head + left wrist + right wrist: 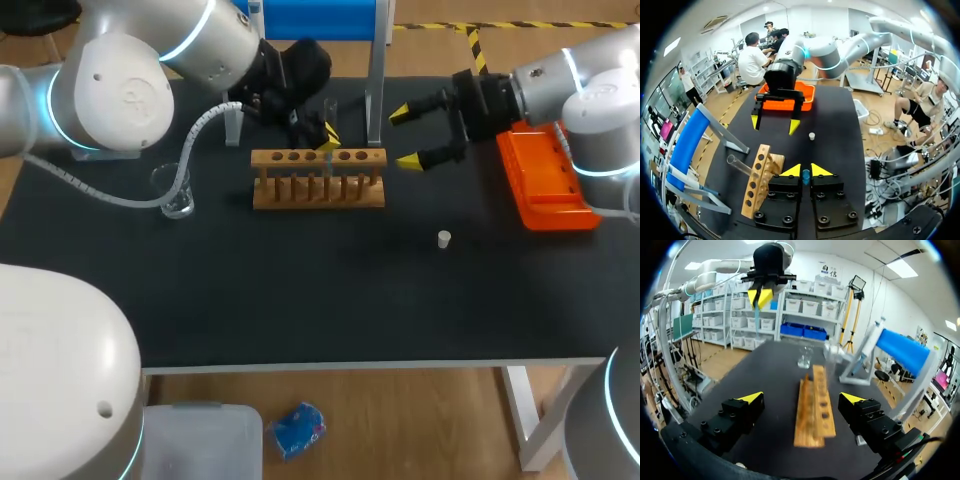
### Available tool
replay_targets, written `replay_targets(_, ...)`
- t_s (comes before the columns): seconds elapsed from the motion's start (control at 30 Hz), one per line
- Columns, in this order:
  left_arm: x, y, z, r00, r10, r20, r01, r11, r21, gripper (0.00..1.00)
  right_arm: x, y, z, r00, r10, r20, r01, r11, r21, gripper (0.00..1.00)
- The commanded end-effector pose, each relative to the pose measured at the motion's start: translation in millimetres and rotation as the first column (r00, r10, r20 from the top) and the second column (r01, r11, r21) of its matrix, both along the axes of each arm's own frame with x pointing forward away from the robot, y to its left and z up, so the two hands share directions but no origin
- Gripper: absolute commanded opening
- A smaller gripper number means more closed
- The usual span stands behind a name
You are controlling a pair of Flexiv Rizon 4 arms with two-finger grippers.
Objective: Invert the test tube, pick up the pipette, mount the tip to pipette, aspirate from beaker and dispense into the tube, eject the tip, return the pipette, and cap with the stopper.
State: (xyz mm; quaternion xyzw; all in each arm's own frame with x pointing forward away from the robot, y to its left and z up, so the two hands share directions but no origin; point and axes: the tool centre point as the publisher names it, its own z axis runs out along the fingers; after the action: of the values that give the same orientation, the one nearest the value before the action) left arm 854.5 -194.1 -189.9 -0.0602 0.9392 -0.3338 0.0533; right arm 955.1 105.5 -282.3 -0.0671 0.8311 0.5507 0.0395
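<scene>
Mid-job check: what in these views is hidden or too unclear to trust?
1. Thin bluish object in the left gripper: the left wrist view shows only its end. In the right wrist view it is far and small, so unidentifiable.
2. Orange plastic tray: contents hidden. The right gripper stands before it in the left wrist view, and the right arm crosses it in the head view.
3. Clear glass beaker: liquid level too small to tell in the head view.

counter [300,300] black | test tube rack [318,178] tan wood | tray [545,180] orange | stopper [444,238] off-white | beaker [175,190] clear | fingers [410,160] black, yellow tips
</scene>
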Motion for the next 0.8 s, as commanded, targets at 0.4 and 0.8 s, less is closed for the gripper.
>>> replay_targets(0.4,0.2,0.4,1.0,1.0,-0.001,-0.002,0.001,1.0,0.002,0.0,-79.5,53.9,34.4,0.999,-0.037,-0.029,0.042,0.983,0.18,1.0)
replay_targets(0.8,0.2,0.4,1.0,1.0,-0.001,-0.002,0.001,1.0,0.002,0.0,-93.9,88.5,36.6,0.989,0.05,-0.141,0.001,0.939,0.344,1.0)
